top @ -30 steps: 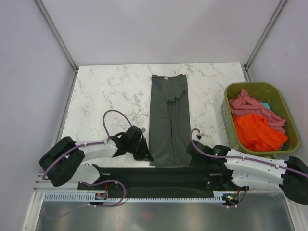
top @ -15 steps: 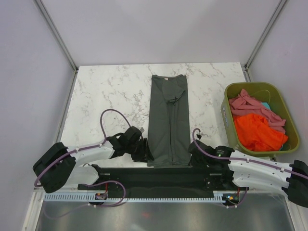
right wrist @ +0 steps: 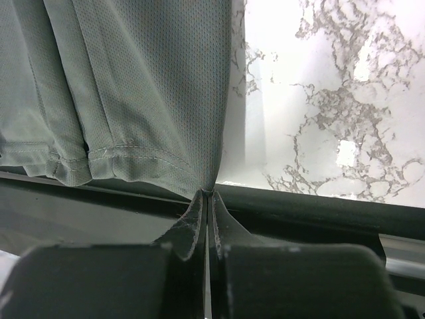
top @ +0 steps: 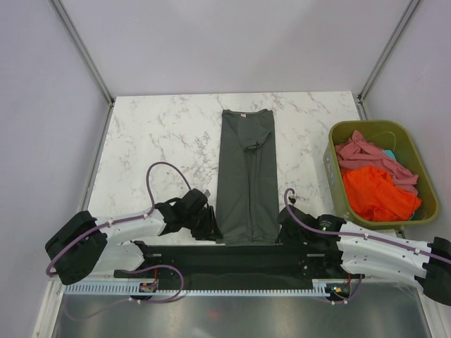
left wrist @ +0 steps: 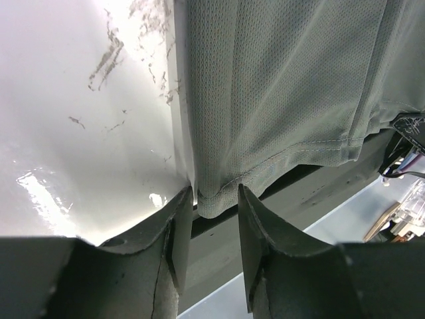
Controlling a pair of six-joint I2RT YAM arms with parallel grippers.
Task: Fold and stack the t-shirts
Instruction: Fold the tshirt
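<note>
Along the near edge of the marble table point(top: 162, 134) runs a black rail point(top: 225, 257), and the bottom hem of the charcoal t-shirt point(top: 246, 183) lies just at that edge, slightly overhanging it in both wrist views. The left gripper point(left wrist: 214, 196) sits low at the shirt's near-left corner with its jaws spread, the hem corner lying in the gap between its dark moulded fingers point(left wrist: 178, 226) and close to the left one. The right gripper point(right wrist: 208, 194) is at the near-right corner, its jaws pressed together with the hem corner pinched at their tips. The cloth is a fine, dimpled mesh knit with a stitched hem, folded lengthwise into a long narrow strip of layered panels; it lies flat down the middle of the table, the collar end towards the far edge. Bare, glossy, grey-veined white marble lies open on both sides of the strip, wider on the left. At the right edge, well apart from the shirt, stands an olive-green plastic bin point(top: 331, 151) with rounded corners, holding a crumpled orange tee point(top: 377, 193) and a pink tee point(top: 366, 155). Pale walls close in the table's left, right and far sides.
</note>
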